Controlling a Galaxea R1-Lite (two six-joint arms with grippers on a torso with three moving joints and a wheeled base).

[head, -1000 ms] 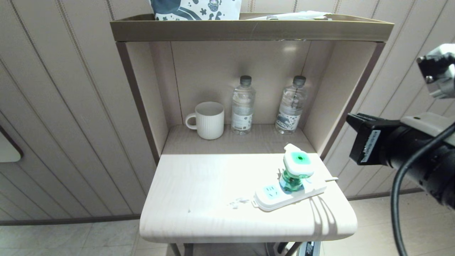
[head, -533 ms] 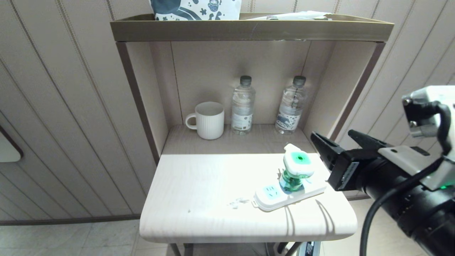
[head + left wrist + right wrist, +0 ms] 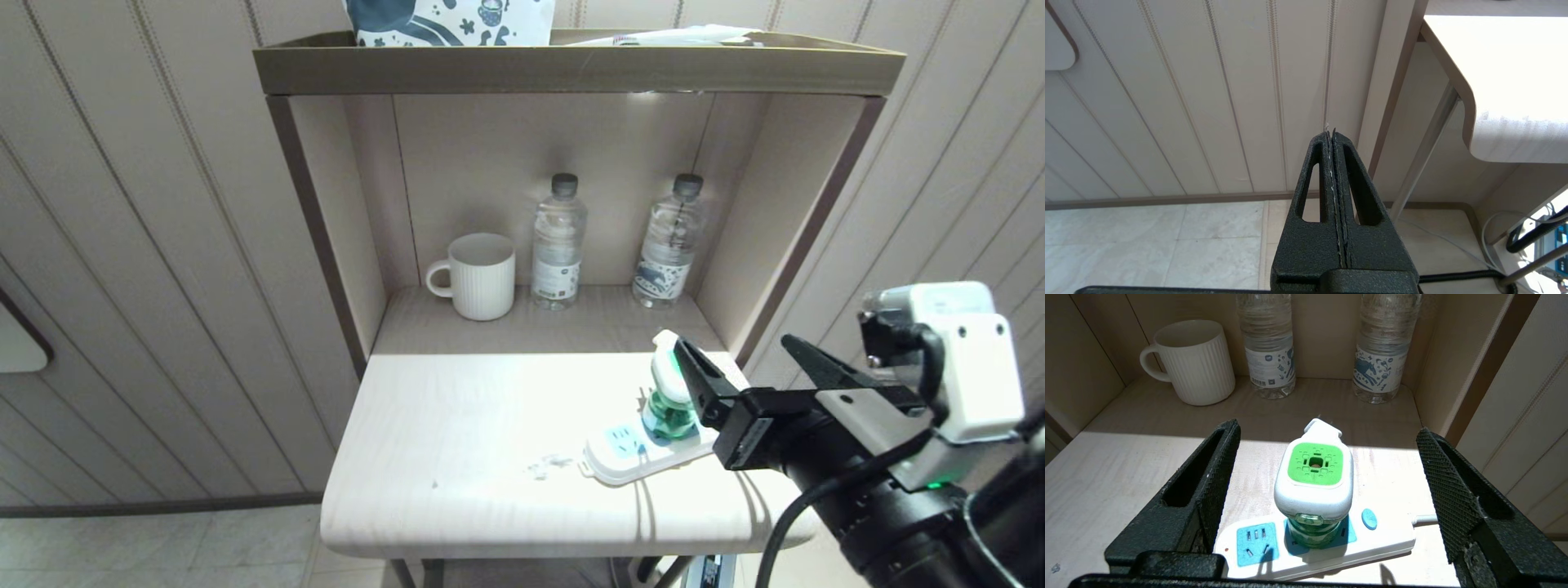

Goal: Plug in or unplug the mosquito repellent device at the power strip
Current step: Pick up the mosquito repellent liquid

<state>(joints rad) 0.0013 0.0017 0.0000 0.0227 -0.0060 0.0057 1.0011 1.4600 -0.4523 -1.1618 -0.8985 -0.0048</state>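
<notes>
The mosquito repellent device (image 3: 663,418) stands upright with its green bottle on the middle socket of the power strip (image 3: 624,453), at the right of the white tabletop (image 3: 490,441). Its white cap with the green centre (image 3: 1314,477) faces up, and a white plug part juts from the cap's far side. My right gripper (image 3: 732,343) reaches in from the right, open wide. In the right wrist view the device sits between the two fingers (image 3: 1216,482), touching neither. The power strip (image 3: 1388,539) lies below them. My left gripper (image 3: 1331,132) is shut, low beside the table.
A white ribbed mug (image 3: 482,276) and two clear water bottles (image 3: 558,241) (image 3: 668,241) stand at the back of the shelf recess. The recess's right wall (image 3: 739,237) rises just behind the device. The strip's cord (image 3: 1423,518) runs off to the right.
My right gripper has come in from the right to the device and lowered, and its fingers have spread from nearly shut to wide open. Device and strip have not moved.
</notes>
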